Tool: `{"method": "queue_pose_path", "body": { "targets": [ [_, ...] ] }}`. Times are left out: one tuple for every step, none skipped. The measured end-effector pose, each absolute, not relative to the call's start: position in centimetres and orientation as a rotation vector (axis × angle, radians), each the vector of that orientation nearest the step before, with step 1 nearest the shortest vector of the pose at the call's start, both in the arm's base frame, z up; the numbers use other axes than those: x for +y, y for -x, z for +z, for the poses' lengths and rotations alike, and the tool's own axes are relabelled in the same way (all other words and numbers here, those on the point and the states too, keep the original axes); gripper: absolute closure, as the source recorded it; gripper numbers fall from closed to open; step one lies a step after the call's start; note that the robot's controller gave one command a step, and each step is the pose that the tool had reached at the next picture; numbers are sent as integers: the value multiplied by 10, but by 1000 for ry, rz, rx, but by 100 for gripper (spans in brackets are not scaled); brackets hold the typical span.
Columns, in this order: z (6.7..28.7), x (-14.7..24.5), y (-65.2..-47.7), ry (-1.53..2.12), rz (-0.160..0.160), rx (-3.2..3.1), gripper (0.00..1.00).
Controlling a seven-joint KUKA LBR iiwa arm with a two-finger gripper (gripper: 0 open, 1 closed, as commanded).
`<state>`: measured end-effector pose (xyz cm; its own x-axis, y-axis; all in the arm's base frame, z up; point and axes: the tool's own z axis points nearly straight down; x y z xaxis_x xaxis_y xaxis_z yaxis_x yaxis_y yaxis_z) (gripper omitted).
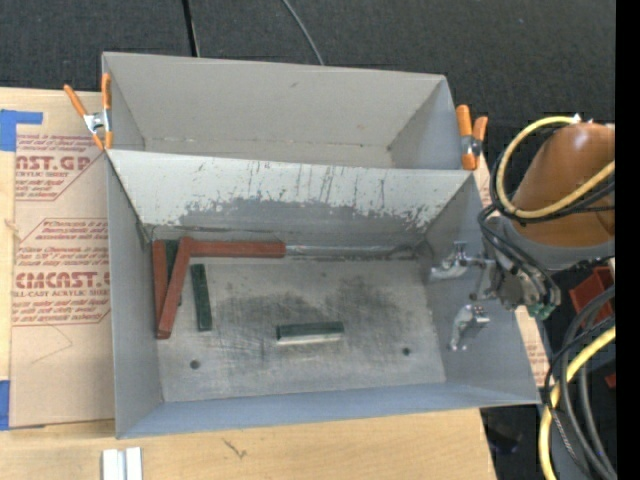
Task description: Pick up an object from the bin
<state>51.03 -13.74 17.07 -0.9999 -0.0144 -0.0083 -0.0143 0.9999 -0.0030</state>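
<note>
- The two-finger gripper (460, 296) hangs at the right-hand end of the grey metal bin (300, 403), low against the sloping right wall where it meets the floor
- Its fingers (452, 265) stand wide apart, one toward the back wall and the other toward the front; nothing lies between them, so the gripper is empty
- Behind the gripper, the arm's wrist carries an orange-brown cover (575, 183) looped by yellow cables (500, 183), beyond the bin's right rim
- Six slim bars lie on the scuffed floor of the bin, none of them touching the gripper
- Nearest the gripper is a short dark bar with a pale lower face (310, 333), lying crosswise near the middle of the floor and somewhat toward the front, with bare floor between it and the fingers
- A long red-brown bar (235, 250) lies along the foot of the back wall, in the left half of the bin
- A second red-brown bar (168, 293) runs from the back-left corner toward the front, close along the left wall and slightly slanted; whether its far end touches the long bar cannot be told
- A dark green bar (201, 298) lies just beside that second bar, on its right and roughly parallel to it, well apart from the gripper
</note>
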Motion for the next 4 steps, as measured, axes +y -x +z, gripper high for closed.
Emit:
{"method": "queue_pose_path", "body": {
  "targets": [
    [129, -123, -510, -158, 2, 3138, 0],
    [106, -81, -530, -63, -1, 3141, 0],
    [112, -39, -533, 335, 0, 3124, 0],
    [78, -28, -522, 33, 0, 3125, 100]
  ]
}}
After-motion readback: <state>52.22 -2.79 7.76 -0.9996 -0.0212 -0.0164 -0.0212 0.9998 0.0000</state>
